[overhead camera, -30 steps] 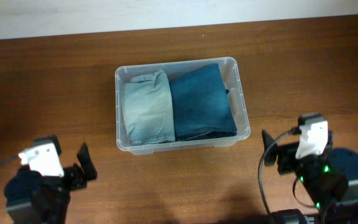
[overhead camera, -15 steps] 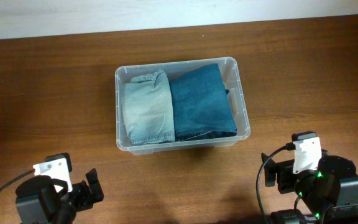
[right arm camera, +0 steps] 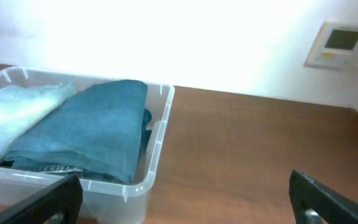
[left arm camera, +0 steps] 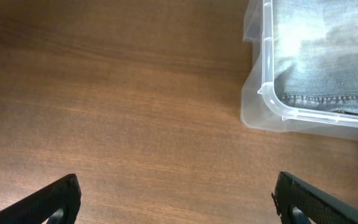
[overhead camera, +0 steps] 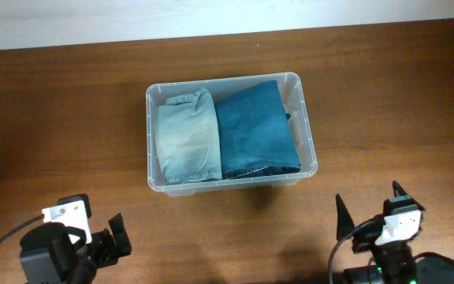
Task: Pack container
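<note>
a: what's in the middle of the overhead view?
b: the clear rectangular plastic container (overhead camera: pixel 232 183), with rounded corners and a rimmed edge, sitting on the brown wood-grain tabletop (overhead camera: pixel 69 102). i see two garments side by side in it: pale blue folded denim (overhead camera: pixel 186 136) on the left, looking washed and soft, and dark blue folded denim (overhead camera: pixel 254 130) on the right, which looks smoother.
a: and your grippers?
b: the left gripper (left arm camera: pixel 178 200) has its jaws spread wide over bare wood, with nothing between them and touching nothing. the right gripper (overhead camera: pixel 367 199) is just as wide and empty. both sit at the near edge, well apart from the container.
a: do the wrist cameras add anything?
b: the left wrist shows the container's near corner and the stitched hem of the pale blue folded denim. the right wrist looks along the tabletop and catches a white wall panel (right arm camera: pixel 339 43) that the overhead view misses.
</note>
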`<state>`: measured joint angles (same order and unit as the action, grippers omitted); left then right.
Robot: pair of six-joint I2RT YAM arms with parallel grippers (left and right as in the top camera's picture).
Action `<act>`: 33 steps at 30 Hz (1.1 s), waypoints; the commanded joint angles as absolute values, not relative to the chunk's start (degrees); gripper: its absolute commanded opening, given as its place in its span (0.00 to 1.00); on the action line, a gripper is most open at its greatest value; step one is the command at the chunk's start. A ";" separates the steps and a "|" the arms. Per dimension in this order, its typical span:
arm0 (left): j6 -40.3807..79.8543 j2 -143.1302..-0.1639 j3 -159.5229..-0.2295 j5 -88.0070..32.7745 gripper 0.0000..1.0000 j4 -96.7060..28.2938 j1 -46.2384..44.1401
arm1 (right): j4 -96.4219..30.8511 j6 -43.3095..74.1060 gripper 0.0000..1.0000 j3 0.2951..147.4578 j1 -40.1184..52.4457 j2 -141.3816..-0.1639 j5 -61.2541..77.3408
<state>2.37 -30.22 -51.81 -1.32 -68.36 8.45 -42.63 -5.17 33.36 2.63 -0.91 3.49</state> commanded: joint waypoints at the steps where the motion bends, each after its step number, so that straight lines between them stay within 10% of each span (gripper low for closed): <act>1: 2.28 -29.93 -51.53 -1.91 0.99 -68.36 8.54 | -34.76 -5.78 0.98 26.04 2.98 -1.06 7.11; 12: 2.28 -29.93 -51.53 -1.91 1.00 -68.38 8.54 | 7.99 -5.82 0.98 0.25 2.94 -0.21 3.70; 33: 2.28 -29.93 -51.53 -1.91 0.99 -68.38 8.54 | -4.34 -5.76 0.98 0.32 2.98 -0.73 1.65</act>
